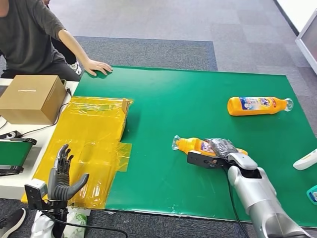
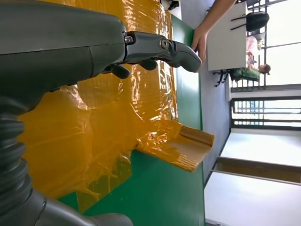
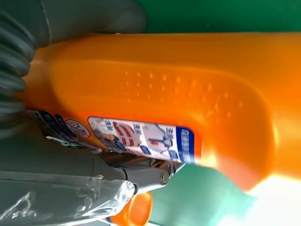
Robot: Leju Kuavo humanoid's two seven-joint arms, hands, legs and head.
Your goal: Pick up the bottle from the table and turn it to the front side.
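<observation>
Right hand (image 1: pixel 220 151) wraps its fingers around the orange bottle (image 1: pixel 194 145) lying on the green counter (image 1: pixel 179 99). Left hand (image 1: pixel 61 173) hovers spread over yellow film (image 1: pixel 93 134). Second bottle (image 1: pixel 258 105) lies well apart.

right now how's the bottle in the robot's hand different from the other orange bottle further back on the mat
The near bottle is gripped by the right hand; the far bottle lies untouched on the green mat.
The near bottle's cap end points toward the robot's left; the far bottle's points toward its right.
The near bottle's label is partly hidden by fingers; the far bottle's label faces up in full.
Both are orange with clear caps, lying on their sides.
</observation>
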